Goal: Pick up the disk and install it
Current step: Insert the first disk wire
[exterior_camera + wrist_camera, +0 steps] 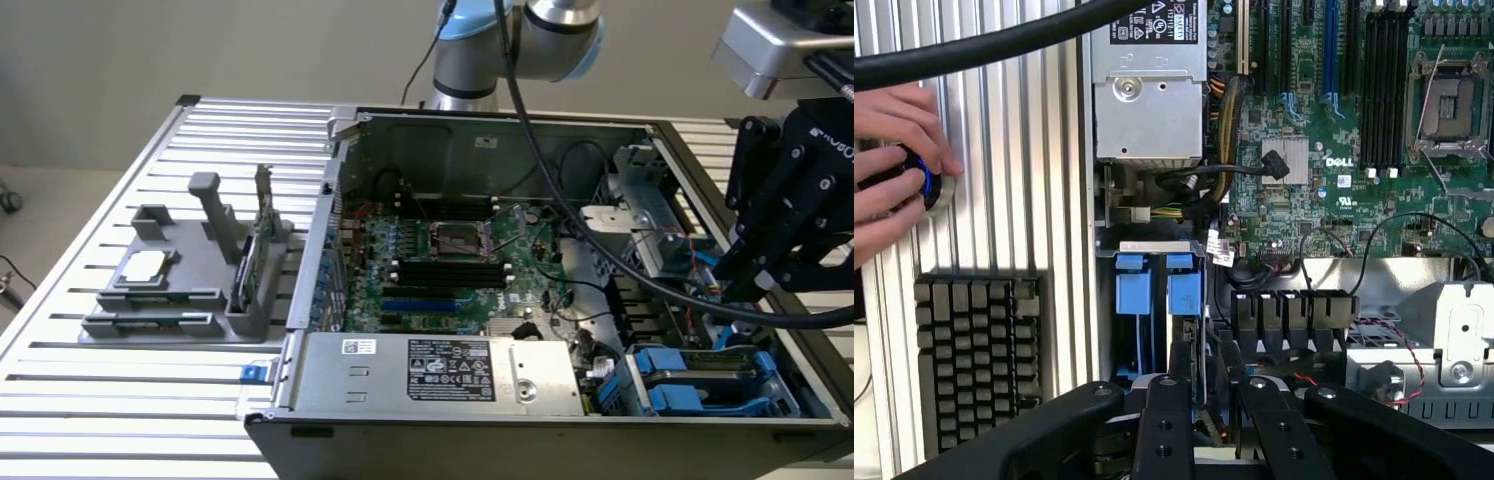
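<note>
Disk (687, 385) sits in the drive bay at the 4 o'clock corner of the open case (534, 428), blue carrier showing. Pincer (731, 285) hangs just above it, with the disk near, toward its 7 o'clock. Cannot tell whether the pincer grips anything. Disk's long axis unreadable.

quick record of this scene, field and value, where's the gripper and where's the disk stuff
case: open, on slatted table
gripper: hangs over the drive bay in the case's corner
blue disk carrier: in that bay, beside the power supply
hand: on a blue-ringed button on the table
tray: at the exterior view's left of the case, holds a chip
</note>
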Action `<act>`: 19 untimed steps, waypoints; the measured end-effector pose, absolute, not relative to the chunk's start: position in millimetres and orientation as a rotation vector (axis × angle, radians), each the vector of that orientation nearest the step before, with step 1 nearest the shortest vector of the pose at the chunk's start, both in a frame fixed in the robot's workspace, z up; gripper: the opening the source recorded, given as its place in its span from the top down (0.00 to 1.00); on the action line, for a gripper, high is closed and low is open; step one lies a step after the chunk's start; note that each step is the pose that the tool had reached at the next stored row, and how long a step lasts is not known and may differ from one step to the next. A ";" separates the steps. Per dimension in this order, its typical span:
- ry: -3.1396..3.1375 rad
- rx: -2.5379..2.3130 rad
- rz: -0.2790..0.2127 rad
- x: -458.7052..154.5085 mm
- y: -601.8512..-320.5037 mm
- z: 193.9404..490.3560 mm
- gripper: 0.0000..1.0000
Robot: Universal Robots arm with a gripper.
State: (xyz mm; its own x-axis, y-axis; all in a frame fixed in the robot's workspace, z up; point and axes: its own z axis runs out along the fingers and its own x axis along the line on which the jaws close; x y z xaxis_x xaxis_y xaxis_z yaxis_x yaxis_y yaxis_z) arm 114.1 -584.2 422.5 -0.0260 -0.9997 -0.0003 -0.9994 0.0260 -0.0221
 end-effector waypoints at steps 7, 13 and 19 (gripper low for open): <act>2.359 -2.052 -0.026 114.1 -584.2 422.1 0.75; 2.461 -1.930 -0.027 114.1 -584.2 421.6 0.75; 2.561 -1.797 -0.028 114.1 -584.2 420.4 0.75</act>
State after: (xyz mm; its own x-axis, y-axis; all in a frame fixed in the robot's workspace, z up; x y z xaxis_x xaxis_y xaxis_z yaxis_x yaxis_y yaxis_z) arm 114.1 -584.2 420.4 -0.3403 -0.9403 -0.0003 -0.9401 0.3402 -0.0222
